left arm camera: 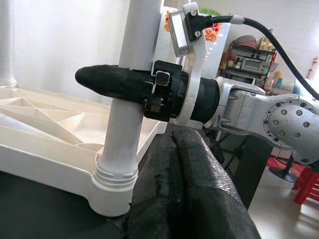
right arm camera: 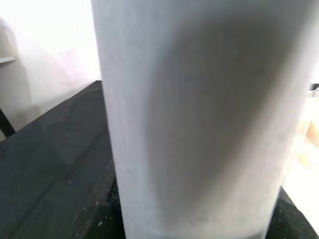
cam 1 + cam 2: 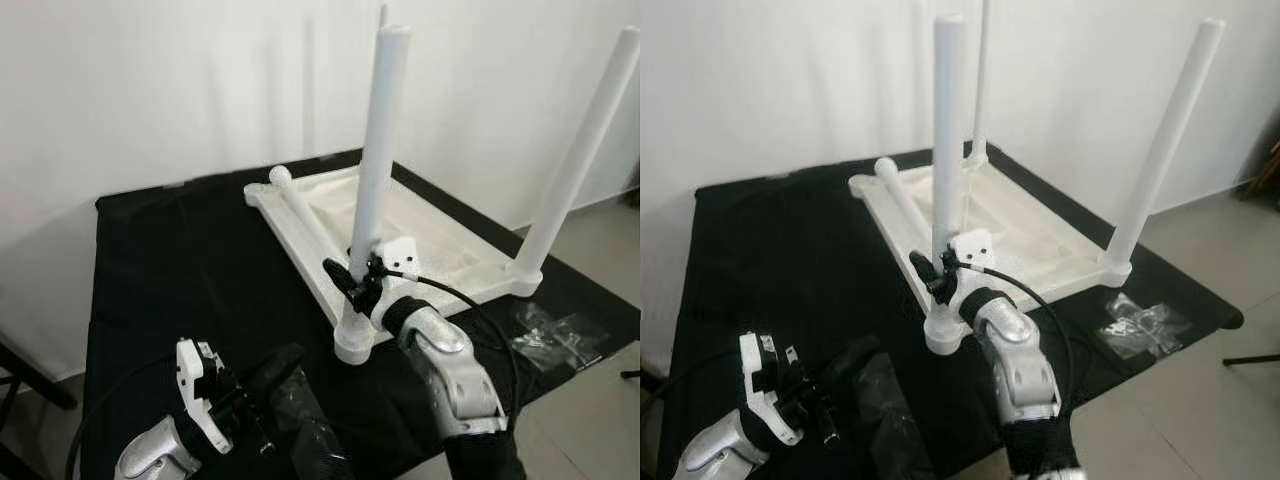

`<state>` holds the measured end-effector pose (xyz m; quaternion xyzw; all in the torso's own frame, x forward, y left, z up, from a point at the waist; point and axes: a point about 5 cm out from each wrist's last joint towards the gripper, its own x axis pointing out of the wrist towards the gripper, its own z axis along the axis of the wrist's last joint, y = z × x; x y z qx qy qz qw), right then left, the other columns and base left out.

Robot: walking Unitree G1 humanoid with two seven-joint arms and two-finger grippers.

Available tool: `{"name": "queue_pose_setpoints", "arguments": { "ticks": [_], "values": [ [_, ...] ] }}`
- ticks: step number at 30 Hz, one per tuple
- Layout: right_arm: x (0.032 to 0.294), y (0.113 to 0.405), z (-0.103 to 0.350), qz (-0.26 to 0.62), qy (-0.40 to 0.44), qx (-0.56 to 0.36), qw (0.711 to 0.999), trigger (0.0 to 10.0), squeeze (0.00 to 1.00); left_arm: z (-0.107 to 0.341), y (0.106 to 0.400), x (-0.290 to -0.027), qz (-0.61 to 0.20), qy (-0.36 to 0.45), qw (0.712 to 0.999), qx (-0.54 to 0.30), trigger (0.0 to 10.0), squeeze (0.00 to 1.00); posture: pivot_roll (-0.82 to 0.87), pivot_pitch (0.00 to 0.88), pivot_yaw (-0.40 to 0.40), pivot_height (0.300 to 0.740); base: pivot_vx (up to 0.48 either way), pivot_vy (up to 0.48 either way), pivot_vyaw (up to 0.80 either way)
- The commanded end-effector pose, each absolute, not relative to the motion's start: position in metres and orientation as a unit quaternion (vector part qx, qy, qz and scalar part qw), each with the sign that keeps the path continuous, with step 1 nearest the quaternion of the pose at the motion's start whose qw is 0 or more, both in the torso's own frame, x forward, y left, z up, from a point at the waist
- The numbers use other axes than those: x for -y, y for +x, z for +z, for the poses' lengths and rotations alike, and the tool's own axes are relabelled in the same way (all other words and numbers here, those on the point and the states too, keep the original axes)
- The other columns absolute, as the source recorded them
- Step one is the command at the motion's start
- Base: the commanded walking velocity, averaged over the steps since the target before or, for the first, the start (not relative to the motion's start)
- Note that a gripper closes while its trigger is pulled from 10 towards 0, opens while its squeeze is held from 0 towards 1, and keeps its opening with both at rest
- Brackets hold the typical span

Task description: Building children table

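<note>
My right hand (image 3: 362, 280) is clamped on the near leg (image 3: 375, 160), upright in its socket on the upturned children's table (image 3: 440, 255) mid-tabletop (image 3: 180, 260). Three legs up; the fourth (image 3: 305, 215) lies loose inside. Left hand (image 3: 275, 375) hovers low, fingers together.

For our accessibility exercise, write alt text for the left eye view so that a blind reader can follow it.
The right pincer grips the near white leg standing upright in a corner socket of an upside-down white table top on a black cloth. Another leg lies on the top, and the left pincer rests low nearby.
</note>
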<state>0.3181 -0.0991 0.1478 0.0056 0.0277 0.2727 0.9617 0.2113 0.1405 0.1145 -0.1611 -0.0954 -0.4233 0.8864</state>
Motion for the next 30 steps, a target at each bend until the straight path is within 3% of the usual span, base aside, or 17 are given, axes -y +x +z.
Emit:
{"name": "queue_pose_setpoints", "arguments": {
  "ticks": [1, 2, 3, 4, 11, 12, 19, 22, 23, 30],
  "values": [
    [0.101, 0.309, 0.109, 0.27, 0.018, -0.122, 0.955, 0.0, 0.0, 0.112, 0.211, -0.142, -0.427, -0.163, 0.885, 0.086, 10.0, 0.0, -0.06, 0.0, -0.026, 0.74, 0.0, 0.0, 0.0],
    [0.101, 0.309, 0.109, 0.27, 0.018, -0.122, 0.955, 0.0, 0.0, 0.112, 0.211, -0.142, -0.427, -0.163, 0.885, 0.086, 10.0, 0.0, -0.06, 0.0, -0.026, 0.74, 0.0, 0.0, 0.0],
    [0.099, 0.308, 0.11, 0.277, 0.014, -0.121, 0.953, 6.4, 0.0, 0.113, 0.212, -0.142, -0.421, -0.162, 0.888, 0.089, 10.0, 0.0, -0.07, 0.0, -0.021, 0.74, 0.0, 0.0, 0.0],
    [0.092, 0.303, 0.122, 0.326, 0.019, -0.104, 0.939, 10.0, 1.0, 0.113, 0.212, -0.142, -0.415, -0.161, 0.891, 0.092, 10.0, 0.0, -0.06, 0.0, -0.021, 0.74, 0.0, 0.0, 0.0],
    [0.09, 0.31, 0.146, 0.404, 0.023, -0.059, 0.912, 10.0, 1.0, 0.112, 0.213, -0.14, -0.42, -0.159, 0.889, 0.089, 10.0, 0.0, -0.06, 0.0, -0.021, 0.74, 0.0, 0.0, 0.0],
    [0.098, 0.321, 0.166, 0.485, -0.01, -0.03, 0.874, 10.0, 0.0, 0.112, 0.214, -0.139, -0.42, -0.159, 0.889, 0.089, 10.0, 0.0, -0.06, 0.0, -0.024, 0.74, 0.0, 0.0, 0.0],
    [0.106, 0.338, 0.186, 0.566, -0.042, -0.015, 0.823, 10.0, 0.0, 0.111, 0.214, -0.138, -0.419, -0.159, 0.889, 0.09, 10.0, 0.0, -0.05, 0.0, -0.03, 0.74, 0.0, 0.0, 0.0],
    [0.107, 0.344, 0.187, 0.573, -0.044, -0.023, 0.818, 10.0, 0.0, 0.111, 0.214, -0.138, -0.419, -0.158, 0.89, 0.089, 10.0, 0.0, -0.04, 0.0, -0.032, 0.74, 0.0, 0.0, 0.0],
    [0.108, 0.346, 0.186, 0.58, -0.037, -0.031, 0.813, 0.0, 0.0, 0.111, 0.214, -0.138, -0.419, -0.157, 0.89, 0.088, 10.0, 0.0, -0.04, 0.0, -0.034, 0.74, 0.0, 0.0, 0.0],
    [0.113, 0.335, 0.176, 0.582, -0.027, -0.04, 0.812, 0.0, 0.0, 0.111, 0.213, -0.137, -0.418, -0.158, 0.89, 0.089, 10.0, 0.0, -0.04, 0.0, -0.031, 0.74, 0.0, 0.0, 0.0]
  ]
}}
